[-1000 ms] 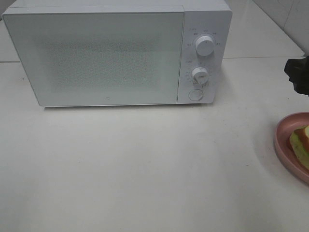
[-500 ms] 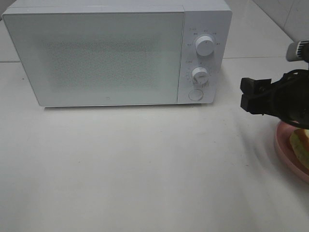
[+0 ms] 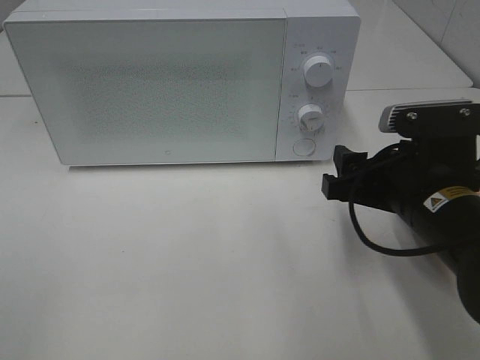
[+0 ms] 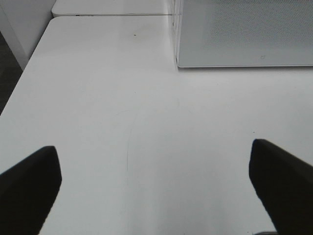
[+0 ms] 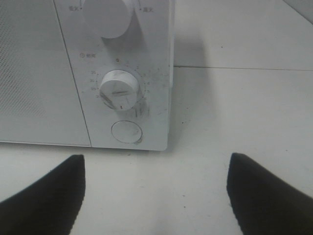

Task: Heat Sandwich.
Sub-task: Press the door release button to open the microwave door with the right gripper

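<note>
The sandwich is hidden in every view. The white microwave (image 3: 150,90) stands at the back of the table with its door shut. My right gripper (image 3: 336,174) is open and empty. It hovers just right of the microwave's lower front corner, pointing at the control panel. In the right wrist view the open right gripper (image 5: 156,196) faces the lower knob (image 5: 119,91) and the round button (image 5: 126,131). Over bare table, my left gripper (image 4: 156,196) is open with nothing between its fingers, and the microwave's corner (image 4: 244,34) lies ahead of it.
The microwave panel carries an upper knob (image 3: 319,73), a lower knob (image 3: 310,116) and a round button (image 3: 303,147). The white tabletop (image 3: 187,255) spreads in front of the microwave. A black cable (image 3: 375,244) loops under the right arm.
The right arm has swung in from the right edge toward the microwave's control panel. It now covers the pink plate and sandwich that showed earlier at the right edge.
</note>
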You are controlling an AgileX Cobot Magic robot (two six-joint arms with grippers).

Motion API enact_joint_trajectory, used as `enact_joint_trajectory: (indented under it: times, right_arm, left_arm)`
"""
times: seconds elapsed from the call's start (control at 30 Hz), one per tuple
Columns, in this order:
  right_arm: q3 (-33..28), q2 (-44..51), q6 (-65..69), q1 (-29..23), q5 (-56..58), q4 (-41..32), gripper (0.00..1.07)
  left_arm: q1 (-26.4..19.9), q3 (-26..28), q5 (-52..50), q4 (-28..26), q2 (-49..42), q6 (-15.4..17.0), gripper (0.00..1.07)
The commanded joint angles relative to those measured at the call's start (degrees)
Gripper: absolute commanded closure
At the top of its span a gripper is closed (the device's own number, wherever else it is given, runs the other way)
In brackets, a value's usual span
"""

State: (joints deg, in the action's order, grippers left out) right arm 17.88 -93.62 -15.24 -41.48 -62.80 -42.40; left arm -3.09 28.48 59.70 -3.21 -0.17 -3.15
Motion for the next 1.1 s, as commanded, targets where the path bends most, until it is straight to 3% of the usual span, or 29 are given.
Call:
enact_joint_trajectory:
  times: [0.03,0.77,1.1]
  right_arm:
    - [1.8,-2.1,-0.3,-2.2,-1.3,-1.8,0.31]
    - [2.9,-4.7,3.9,-3.3,-1.0,-2.1,0.31]
    - [2.9,-4.7,34.5,-3.3,-1.0,-2.1,0.35]
  left_arm:
    - [-0.1,-0.2,-0.3,-0.1,-1.5,-0.2,0.07]
    - [-0.1,-0.2,-0.3,-0.1,-1.5,-0.2,0.07]
    - [-0.1,-0.2,-0.3,-0.1,-1.5,-0.2,0.07]
